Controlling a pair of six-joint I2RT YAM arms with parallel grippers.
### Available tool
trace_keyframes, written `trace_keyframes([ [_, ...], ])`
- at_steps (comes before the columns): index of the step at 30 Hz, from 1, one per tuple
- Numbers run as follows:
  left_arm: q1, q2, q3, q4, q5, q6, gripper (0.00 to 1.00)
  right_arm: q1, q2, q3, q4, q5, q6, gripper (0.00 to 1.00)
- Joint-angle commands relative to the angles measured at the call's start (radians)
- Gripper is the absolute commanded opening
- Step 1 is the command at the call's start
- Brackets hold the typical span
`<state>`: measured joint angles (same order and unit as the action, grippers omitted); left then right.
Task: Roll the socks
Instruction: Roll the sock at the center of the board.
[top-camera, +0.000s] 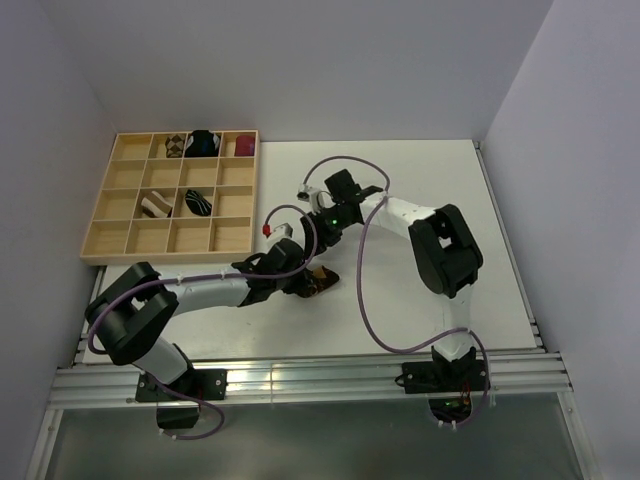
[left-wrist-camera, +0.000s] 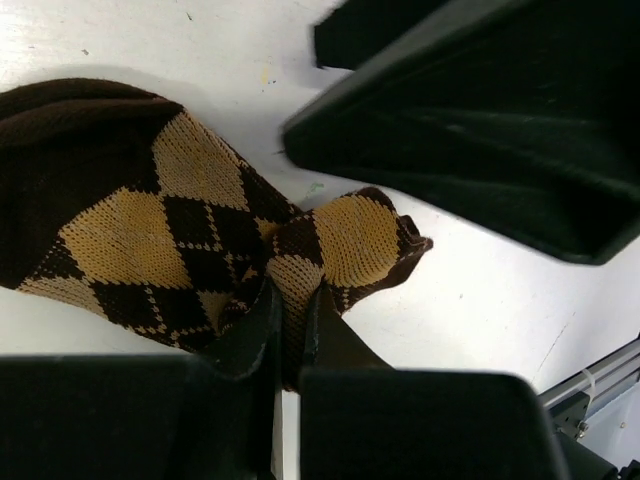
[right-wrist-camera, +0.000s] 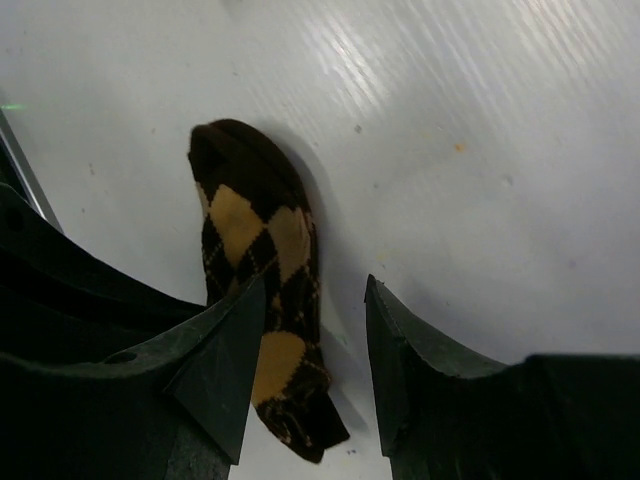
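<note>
Argyle sock (left-wrist-camera: 130, 230) in left claw (left-wrist-camera: 290, 312); grip unclear overhead.

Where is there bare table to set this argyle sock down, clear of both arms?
Bare table lies behind the right gripper, right of the wooden tray, and along the right edge past the right arm. Crowded at mid-table, where the left gripper pinches the argyle sock and both arms meet.

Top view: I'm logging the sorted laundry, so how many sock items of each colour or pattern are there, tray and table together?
Brown-and-tan argyle sock: 1
Brown-and-tan patterned bundle: 1
Black-and-blue bundle: 1
Maroon bundle: 1
Brown-and-cream striped sock: 1
Black sock with white stripes: 1
Total: 6
</note>
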<state>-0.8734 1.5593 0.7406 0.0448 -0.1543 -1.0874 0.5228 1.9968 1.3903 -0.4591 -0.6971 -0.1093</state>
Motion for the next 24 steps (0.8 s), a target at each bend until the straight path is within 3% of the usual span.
trace_keyframes([
  [1,-0.012,-0.013,0.016,0.006,-0.019,0.040,0.00,0.039,0.026,0.072,-0.021,-0.033,-0.072,0.52],
  [19,-0.042,-0.021,0.026,0.015,-0.027,0.069,0.00,0.125,0.194,0.164,-0.044,0.077,-0.090,0.51],
  [23,-0.042,-0.015,0.034,0.007,-0.025,0.076,0.00,0.126,0.200,0.162,-0.046,0.093,-0.087,0.35],
  [24,-0.042,-0.015,0.037,0.003,-0.030,0.075,0.00,0.125,0.198,0.161,-0.041,0.097,-0.084,0.21],
])
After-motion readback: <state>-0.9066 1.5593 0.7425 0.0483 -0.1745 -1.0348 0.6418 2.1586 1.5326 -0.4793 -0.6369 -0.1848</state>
